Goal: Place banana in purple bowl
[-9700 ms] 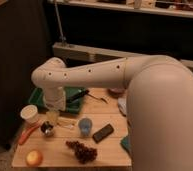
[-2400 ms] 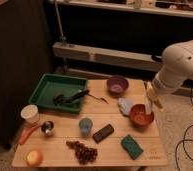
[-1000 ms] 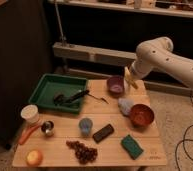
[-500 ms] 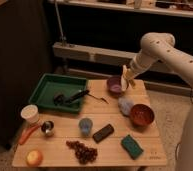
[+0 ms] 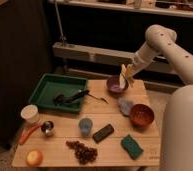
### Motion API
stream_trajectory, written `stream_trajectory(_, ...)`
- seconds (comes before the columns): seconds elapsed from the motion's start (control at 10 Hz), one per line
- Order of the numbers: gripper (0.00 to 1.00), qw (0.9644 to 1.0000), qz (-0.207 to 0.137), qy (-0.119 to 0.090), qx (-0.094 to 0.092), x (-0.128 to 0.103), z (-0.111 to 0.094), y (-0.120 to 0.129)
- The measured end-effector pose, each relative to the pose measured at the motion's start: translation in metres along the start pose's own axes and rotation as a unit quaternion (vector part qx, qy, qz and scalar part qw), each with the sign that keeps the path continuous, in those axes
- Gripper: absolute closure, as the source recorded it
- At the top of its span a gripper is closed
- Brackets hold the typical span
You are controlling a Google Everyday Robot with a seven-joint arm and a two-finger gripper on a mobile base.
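Wooden table (image 5: 104, 111), upper right of frame: gripper (image 5: 129, 70), clamped on banana (image 5: 123, 78), hangs above purple bowl (image 5: 115, 88); lower centrally before releasing.

arm: swung from the left of the table (image 5: 110, 150), near the green tray (image 5: 44, 94), over to the right | gripper (image 5: 130, 72): moved from beside the reddish-orange bowl (image 5: 141, 115) back to just above the purple bowl (image 5: 115, 88) | banana (image 5: 123, 77): carried along in its clamp, now hanging upright over that bowl's right rim
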Motion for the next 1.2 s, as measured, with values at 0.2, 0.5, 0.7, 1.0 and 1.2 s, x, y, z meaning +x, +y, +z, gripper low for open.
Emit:
stream_trajectory(0.2, 1.0, 0.9999, 0.003, 0.014, -0.003, -0.002, 0.005, -0.001)
stream_trajectory(0.5, 1.0, 0.9999, -0.001, -0.013, 0.009, 0.008, 0.012, -0.006)
stream_trajectory(0.7, 1.0, 0.9987, -0.024, -0.043, 0.016, 0.012, 0.018, -0.005)
stream_trajectory(1.0, 1.0, 0.9961, -0.049, -0.073, 0.012, 0.018, 0.035, -0.003)
stream_trajectory(1.2, 1.0, 0.9945, -0.059, -0.086, 0.006, 0.022, 0.04, -0.003)
